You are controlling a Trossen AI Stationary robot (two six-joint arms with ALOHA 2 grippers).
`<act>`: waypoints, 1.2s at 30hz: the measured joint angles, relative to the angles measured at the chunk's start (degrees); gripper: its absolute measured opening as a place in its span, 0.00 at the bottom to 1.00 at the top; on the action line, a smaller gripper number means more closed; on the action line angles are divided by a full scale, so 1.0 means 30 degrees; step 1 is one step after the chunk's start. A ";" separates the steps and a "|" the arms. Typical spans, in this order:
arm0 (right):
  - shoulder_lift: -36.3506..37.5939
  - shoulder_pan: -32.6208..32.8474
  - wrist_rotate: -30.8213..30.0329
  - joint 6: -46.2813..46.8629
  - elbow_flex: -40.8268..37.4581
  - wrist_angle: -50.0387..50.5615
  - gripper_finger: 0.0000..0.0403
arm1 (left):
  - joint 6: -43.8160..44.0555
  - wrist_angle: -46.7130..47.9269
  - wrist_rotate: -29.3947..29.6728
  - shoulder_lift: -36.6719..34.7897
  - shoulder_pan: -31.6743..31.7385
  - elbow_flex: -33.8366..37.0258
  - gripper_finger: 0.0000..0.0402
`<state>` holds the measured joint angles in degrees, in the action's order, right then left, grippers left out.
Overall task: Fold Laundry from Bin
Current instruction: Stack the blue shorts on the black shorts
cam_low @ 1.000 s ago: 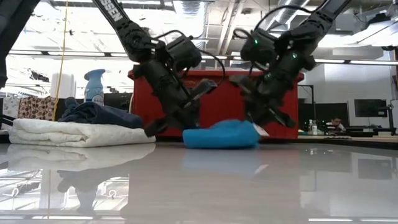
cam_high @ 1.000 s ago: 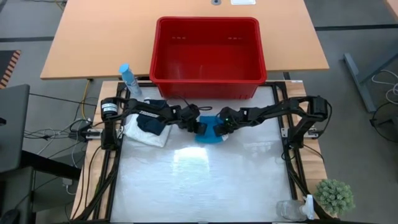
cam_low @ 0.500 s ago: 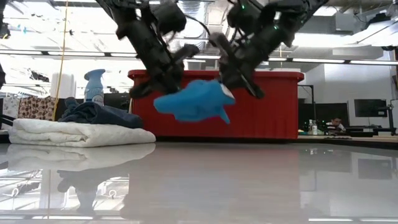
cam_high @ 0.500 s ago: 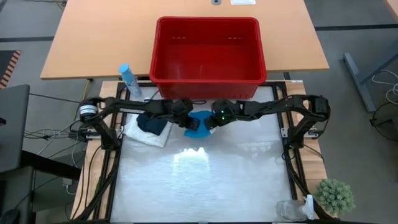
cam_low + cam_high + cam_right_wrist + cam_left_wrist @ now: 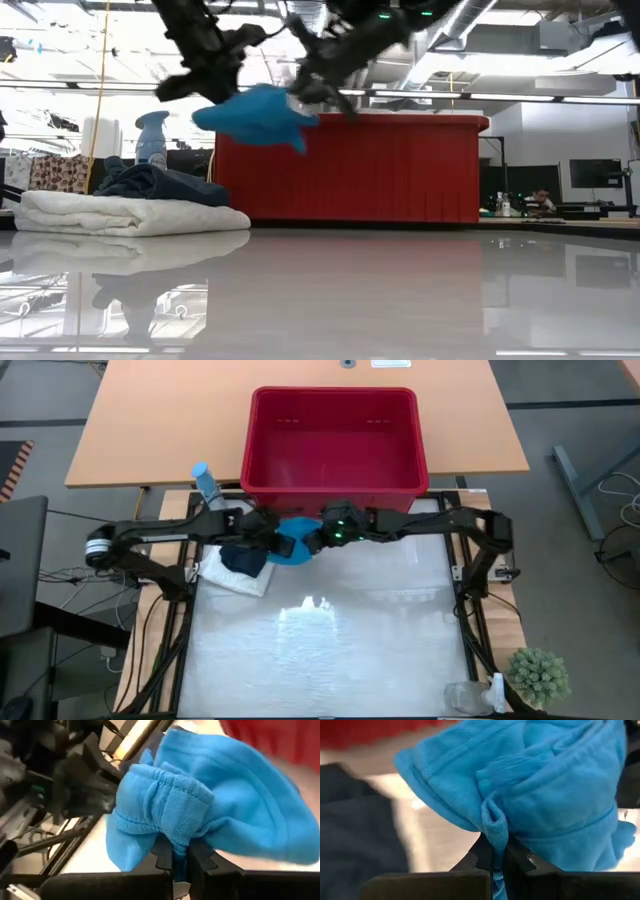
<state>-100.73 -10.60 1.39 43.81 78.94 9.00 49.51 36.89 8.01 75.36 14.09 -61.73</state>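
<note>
Teal-blue soft cloth (image 5: pixel 291 543), clamped between left claw (image 5: pixel 272 540) and right claw (image 5: pixel 318 540), hangs above the glossy desk (image 5: pixel 330 650) toward ten o'clock, by the folded white-and-navy pile (image 5: pixel 238 567); the red plastic bin (image 5: pixel 334 445) looks emptied, so only stacking remains.

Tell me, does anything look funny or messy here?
Nothing is spilled or broken. The only unusual sight is the blue cloth hanging bunched in the air, pinched between the left gripper and the right gripper, above the table beside the folded white cloth.
</note>
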 joint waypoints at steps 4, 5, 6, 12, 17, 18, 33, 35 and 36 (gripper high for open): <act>-0.2734 0.0177 0.0397 -0.1245 0.4043 0.1093 0.10 | -0.0137 0.2880 0.1580 -0.1538 0.0028 0.0000 0.00; -0.3395 0.0127 0.0482 -0.1577 0.5115 0.1519 0.10 | -0.0137 0.3768 0.2010 -0.1991 0.0057 0.0000 0.00; -0.4004 0.0128 0.0643 -0.1886 0.6142 0.1641 0.10 | -0.0140 0.4581 0.2366 -0.2465 0.0138 0.0000 0.00; -0.7670 0.0094 0.1745 -0.2703 1.1453 0.2447 0.10 | -0.0060 0.8012 0.4495 -0.4555 0.0438 -0.0013 0.00; -1.0134 0.0247 0.2540 -0.2781 1.4311 0.3213 0.10 | -0.0438 1.0486 0.5338 -0.5025 0.0931 0.0029 0.00; -1.0617 0.0284 0.2540 -0.2784 1.4695 0.3354 0.10 | -0.0600 1.0586 0.5554 -0.5028 0.0994 0.0177 0.00; -1.2866 0.0214 0.2360 -0.3313 1.5232 0.4414 0.14 | -0.1522 0.5574 0.4461 -0.5014 0.2592 0.7216 0.03; -1.3236 0.0198 0.2348 -0.3188 1.5239 0.4326 0.20 | -0.1204 0.5255 0.4577 -0.5014 0.2594 0.7485 0.07; -1.3323 0.0125 0.2414 -0.3174 1.5239 0.4392 0.24 | -0.1132 0.5254 0.4651 -0.5014 0.2607 0.7510 0.10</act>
<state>-140.69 -10.22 8.63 34.28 124.66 22.18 46.12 52.66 21.97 60.31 21.91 -39.20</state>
